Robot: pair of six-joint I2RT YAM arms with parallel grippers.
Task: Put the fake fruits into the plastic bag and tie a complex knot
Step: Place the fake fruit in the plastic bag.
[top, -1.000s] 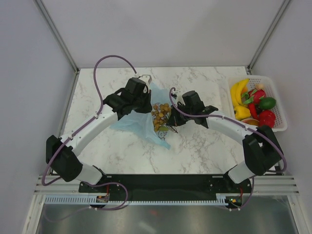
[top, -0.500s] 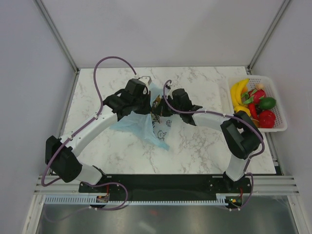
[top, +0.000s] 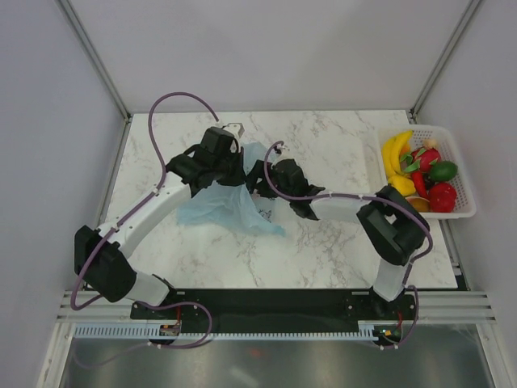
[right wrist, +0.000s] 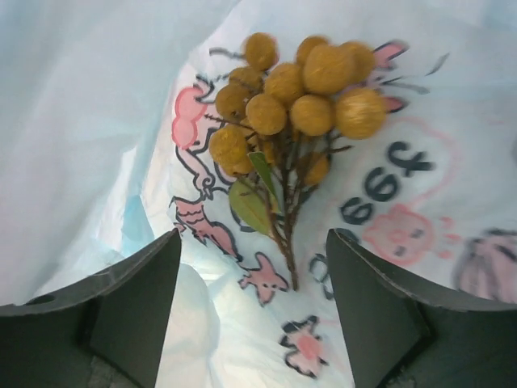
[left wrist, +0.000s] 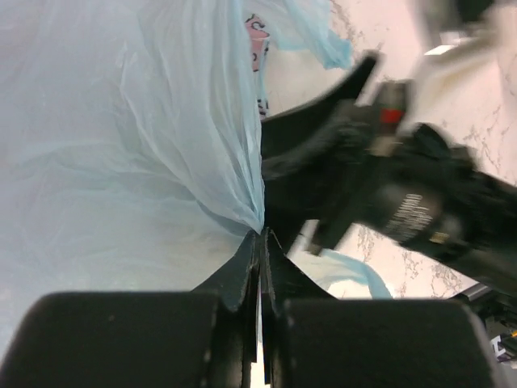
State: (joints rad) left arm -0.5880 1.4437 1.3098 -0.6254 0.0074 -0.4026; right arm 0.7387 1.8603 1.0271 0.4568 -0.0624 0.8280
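Note:
The light-blue plastic bag (top: 216,207) lies mid-table, and my left gripper (top: 239,164) lifts its rim. In the left wrist view that gripper (left wrist: 260,236) is shut on a fold of the bag (left wrist: 129,153). My right gripper (top: 258,175) reaches into the bag's mouth from the right. It stands open (right wrist: 253,242) in its wrist view, with nothing between its fingers. Just beyond them a tan round cluster (right wrist: 295,97) with stem and leaf lies loose on the bag's white panel of pink doodles (right wrist: 404,226). The other fake fruits (top: 420,170) sit at the far right.
A white mesh basket (top: 466,179) at the table's right edge holds yellow bananas (top: 395,152), red pieces (top: 442,196) and a green one (top: 443,170). The right arm's forearm (top: 347,202) stretches across the table's middle. Grey walls enclose the marble table (top: 339,145).
My right gripper has moved left into the bag's mouth carrying the tan cluster and has opened, leaving the cluster lying inside. The left gripper keeps its hold on the bag.

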